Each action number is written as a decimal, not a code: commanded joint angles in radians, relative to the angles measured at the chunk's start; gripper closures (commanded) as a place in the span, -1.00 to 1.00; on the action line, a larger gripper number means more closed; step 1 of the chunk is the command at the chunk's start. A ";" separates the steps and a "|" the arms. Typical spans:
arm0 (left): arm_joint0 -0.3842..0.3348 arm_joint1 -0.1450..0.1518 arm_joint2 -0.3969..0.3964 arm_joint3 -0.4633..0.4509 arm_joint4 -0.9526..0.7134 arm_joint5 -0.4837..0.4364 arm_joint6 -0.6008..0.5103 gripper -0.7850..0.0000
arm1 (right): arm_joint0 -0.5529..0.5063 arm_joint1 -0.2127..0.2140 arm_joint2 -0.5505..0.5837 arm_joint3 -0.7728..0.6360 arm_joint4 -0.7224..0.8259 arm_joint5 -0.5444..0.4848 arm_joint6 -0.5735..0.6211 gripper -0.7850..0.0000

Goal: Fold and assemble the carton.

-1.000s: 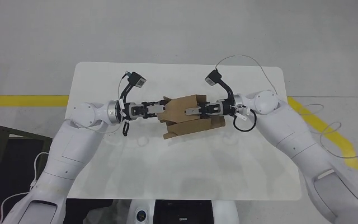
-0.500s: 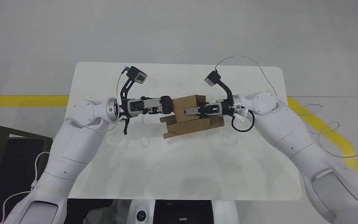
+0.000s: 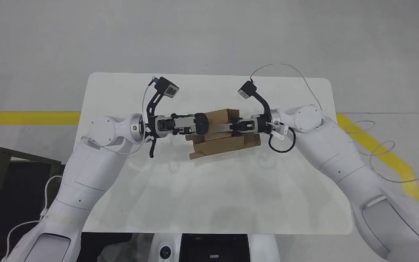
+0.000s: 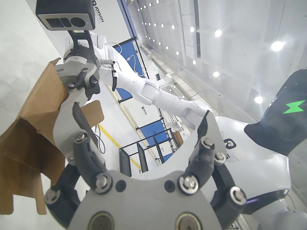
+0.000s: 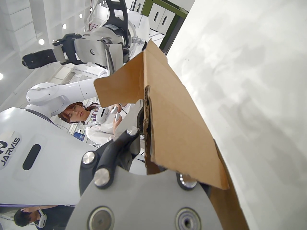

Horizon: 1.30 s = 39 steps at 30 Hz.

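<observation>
From up top, the white table (image 3: 131, 190) takes a large part of my screen. The brown carton (image 3: 219, 141) sits around its middle, a little toward the far edge, directly between my two arms. It is half formed, with a raised part on the far side and a flatter panel slanting toward the near side.

The wrist cameras give me what the overhead cannot. On the left wrist feed the carton (image 4: 28, 130) is an open shell with a raw corrugated edge, and a loose flap stands up just beside one finger (image 4: 80, 118) of the left gripper (image 4: 141, 123). That gripper is spread wide with nothing between its pads. I cannot tell whether the finger touches the flap. The same feed shows the right gripper (image 4: 72, 94) across from me, pinched onto the carton's far edge.

On the right wrist feed a carton (image 5: 172, 125) wall runs straight into my own tool and hides the fingertips, so I judge the grip from the other feed. The left gripper (image 5: 72, 58) shows beyond a folded flap, fingers apart.

From above, the left gripper (image 3: 201, 123) and right gripper (image 3: 230, 128) sit close together over the carton's top.

For writing, a white column (image 4: 97, 11) in the room behind carries a line of dark print.
</observation>
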State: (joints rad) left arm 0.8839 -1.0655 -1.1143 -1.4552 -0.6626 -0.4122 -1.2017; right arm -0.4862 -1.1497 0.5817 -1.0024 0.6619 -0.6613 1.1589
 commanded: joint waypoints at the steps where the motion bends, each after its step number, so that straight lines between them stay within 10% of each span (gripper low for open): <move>1: -0.005 -0.002 0.006 0.008 0.020 -0.010 0.003 -1.00 | 0.001 -0.002 0.002 -0.002 -0.003 0.001 0.001 1.00; 39: 0.029 0.005 -0.074 0.050 0.120 -0.035 0.062 -1.00 | -0.041 0.004 0.095 -0.027 -0.035 0.018 0.018 1.00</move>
State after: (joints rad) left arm 0.9118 -1.0611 -1.1868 -1.4075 -0.5466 -0.4486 -1.1416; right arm -0.5242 -1.1460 0.6750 -1.0245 0.6261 -0.6459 1.1742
